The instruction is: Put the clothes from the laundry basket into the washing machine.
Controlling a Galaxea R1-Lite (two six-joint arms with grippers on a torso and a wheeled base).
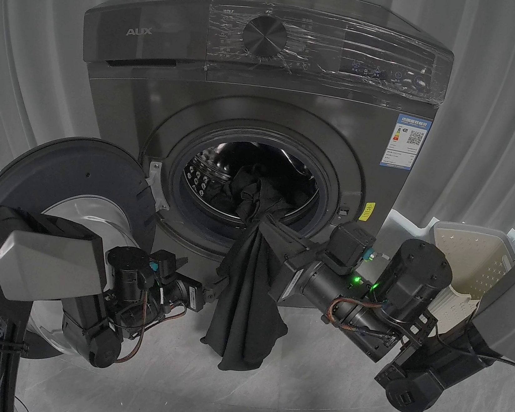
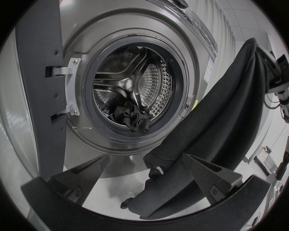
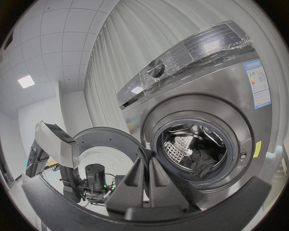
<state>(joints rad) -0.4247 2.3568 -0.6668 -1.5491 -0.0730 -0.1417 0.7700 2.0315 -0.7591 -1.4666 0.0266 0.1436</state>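
A black garment (image 1: pixel 247 303) hangs from my right gripper (image 1: pixel 267 225), which is shut on its top edge just below the washing machine's (image 1: pixel 157 107) open port. In the right wrist view the fingertips (image 3: pixel 146 161) pinch the black cloth (image 3: pixel 144 152). The cloth drapes down in front of the machine toward the floor. My left gripper (image 1: pixel 211 288) is low at the garment's left edge, open, with the garment's (image 2: pixel 216 120) lower part partly between its fingers (image 2: pixel 207 176). More dark clothes (image 1: pixel 253 193) lie in the drum (image 2: pixel 132 115).
The round door (image 1: pixel 66 176) stands swung open on the left, behind my left arm. A white laundry basket (image 1: pixel 477 260) sits on the floor to the right of the machine, behind my right arm. Grey floor lies in front.
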